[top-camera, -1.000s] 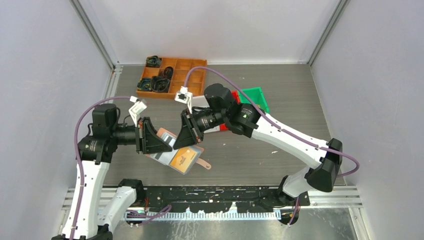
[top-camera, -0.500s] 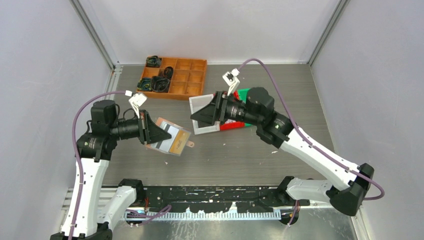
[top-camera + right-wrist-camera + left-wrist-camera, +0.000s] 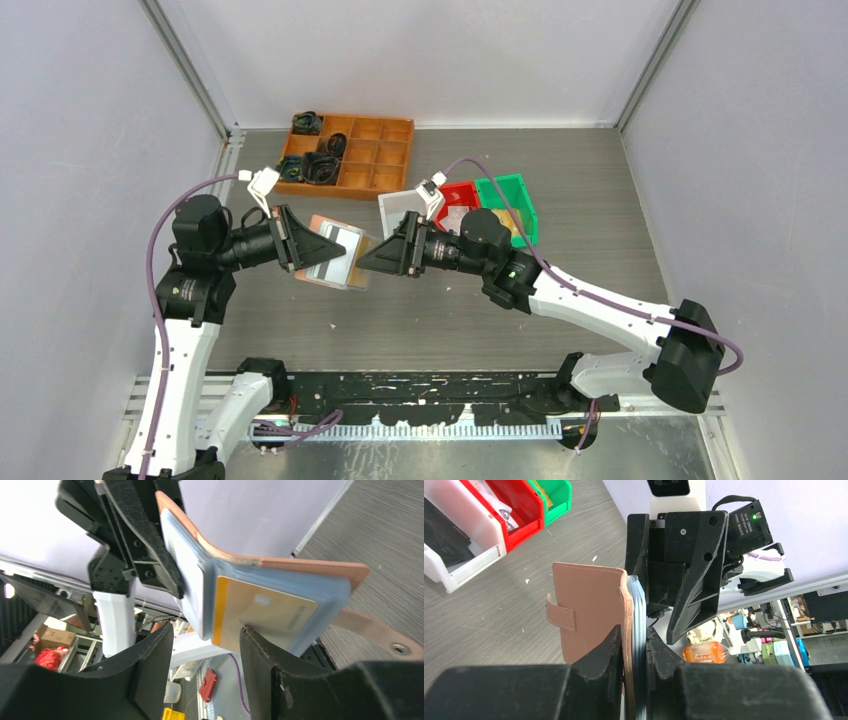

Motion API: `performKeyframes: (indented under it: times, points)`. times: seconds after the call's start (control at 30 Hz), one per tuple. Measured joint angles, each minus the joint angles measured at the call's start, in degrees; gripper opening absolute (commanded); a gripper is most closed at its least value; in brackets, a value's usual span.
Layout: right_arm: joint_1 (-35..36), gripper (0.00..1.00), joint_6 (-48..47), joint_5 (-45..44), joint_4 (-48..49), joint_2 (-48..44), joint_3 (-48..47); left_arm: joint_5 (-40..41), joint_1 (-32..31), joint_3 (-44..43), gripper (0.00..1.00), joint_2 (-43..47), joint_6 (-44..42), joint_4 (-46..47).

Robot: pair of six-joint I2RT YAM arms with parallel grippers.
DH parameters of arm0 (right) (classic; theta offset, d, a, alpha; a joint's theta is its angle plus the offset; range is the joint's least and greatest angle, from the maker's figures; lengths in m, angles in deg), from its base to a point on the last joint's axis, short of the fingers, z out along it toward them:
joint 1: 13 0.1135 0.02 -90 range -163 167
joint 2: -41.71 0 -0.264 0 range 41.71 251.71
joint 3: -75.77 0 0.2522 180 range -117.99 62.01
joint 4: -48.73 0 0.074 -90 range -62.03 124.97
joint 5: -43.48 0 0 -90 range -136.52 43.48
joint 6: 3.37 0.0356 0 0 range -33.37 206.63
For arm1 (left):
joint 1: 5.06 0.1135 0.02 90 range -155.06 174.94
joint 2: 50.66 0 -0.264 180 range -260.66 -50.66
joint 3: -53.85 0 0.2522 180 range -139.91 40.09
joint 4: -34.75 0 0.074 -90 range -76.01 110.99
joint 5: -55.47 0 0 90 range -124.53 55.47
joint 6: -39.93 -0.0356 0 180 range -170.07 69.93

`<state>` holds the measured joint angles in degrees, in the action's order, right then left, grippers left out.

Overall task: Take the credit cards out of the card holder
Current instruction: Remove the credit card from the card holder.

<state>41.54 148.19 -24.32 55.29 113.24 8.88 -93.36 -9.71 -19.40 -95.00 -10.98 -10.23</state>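
My left gripper (image 3: 634, 647) is shut on the salmon-pink card holder (image 3: 589, 607) and holds it in the air, open, with its clear bluish sleeves (image 3: 637, 615) fanned out. In the top view the card holder (image 3: 335, 255) hangs left of centre, between the two arms. An orange-tan credit card (image 3: 265, 612) sits in the front sleeve. My right gripper (image 3: 206, 647) is open, and the card's lower corner reaches in between its fingertips. The right finger (image 3: 260, 652) touches the card's face. The snap tab (image 3: 385, 637) hangs to the right.
An orange compartment tray (image 3: 350, 155) with black items stands at the back left. White (image 3: 400, 208), red (image 3: 458, 198) and green (image 3: 510, 205) bins stand side by side behind my right gripper (image 3: 378, 262).
My right gripper swung away over the white bin, opened there, and has come back to the holder's edge. My left gripper has lifted and turned the holder toward the back.
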Motion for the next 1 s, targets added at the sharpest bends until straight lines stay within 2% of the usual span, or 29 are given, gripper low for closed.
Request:
performKeyframes:
  times: [0.13, 0.3, 0.53, 0.87, 1.0]
  points:
    - [0.04, 0.51, 2.14, 0.83, 5.07, 0.76, 0.04, -0.42, 0.00, 0.48, 0.02, 0.20, 3.10, 2.45]
    - [0.63, 0.51, 4.72, 2.56, 10.45, 3.04, 0.04, -0.39, 0.07, 0.66, 0.02, 0.61, 4.15, 3.32]
    - [1.36, 0.48, 6.08, 2.86, 12.79, 3.91, 0.04, -0.76, 0.07, 0.81, 0.05, 0.85, 5.03, 3.67]
    - [1.29, 0.12, 9.70, 2.19, 18.40, 6.99, 0.76, -1.77, 0.87, 0.81, 0.32, 1.14, 9.35, 7.13]
    - [1.62, 0.01, 10.75, 1.75, 20.15, 7.61, 1.38, -3.34, 0.87, 0.81, 0.35, 1.22, 11.23, 8.28]
